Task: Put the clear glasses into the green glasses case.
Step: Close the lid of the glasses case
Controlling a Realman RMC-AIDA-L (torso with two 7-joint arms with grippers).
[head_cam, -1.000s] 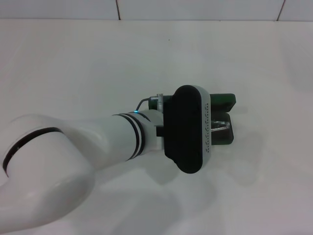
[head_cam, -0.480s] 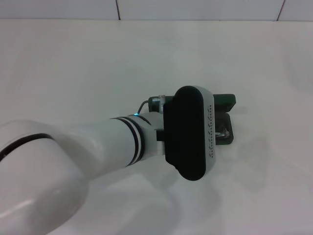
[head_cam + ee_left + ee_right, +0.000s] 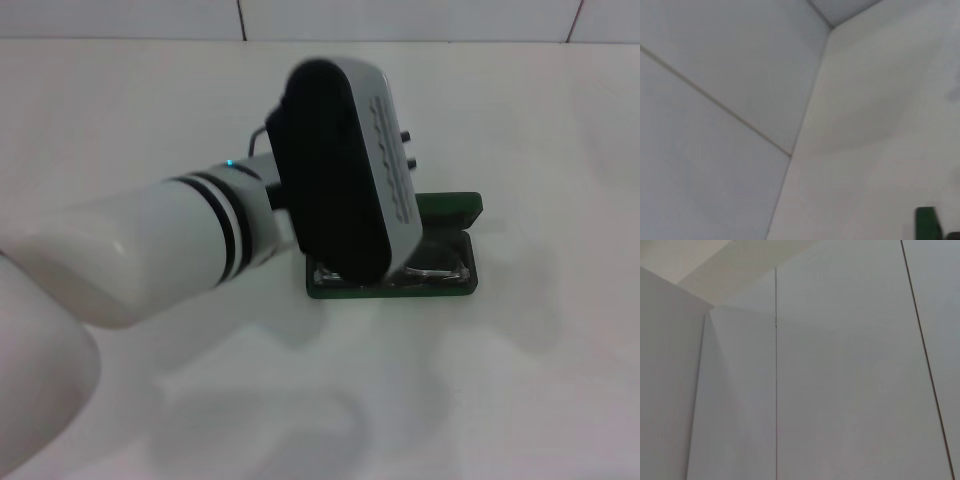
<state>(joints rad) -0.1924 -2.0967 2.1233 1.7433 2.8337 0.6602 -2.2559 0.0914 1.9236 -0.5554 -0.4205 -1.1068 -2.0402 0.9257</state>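
The green glasses case (image 3: 455, 288) lies open on the white table, right of centre in the head view, with its lid (image 3: 452, 206) standing up at the back. The clear glasses (image 3: 438, 262) lie inside the case's base, and their left part is hidden. My left arm reaches in from the left. Its black and grey wrist housing (image 3: 345, 170) hangs above the left half of the case and hides all but the fingertips of the gripper. A green corner of the case (image 3: 929, 224) shows in the left wrist view. The right wrist view holds only wall panels.
The white table (image 3: 150, 120) spreads around the case on all sides. A tiled wall (image 3: 400, 18) runs along its far edge. The left arm's white forearm (image 3: 150, 250) crosses the table's left half.
The left wrist has risen and still hangs over the case. The case's base, covered before, now shows with the clear glasses lying in it.
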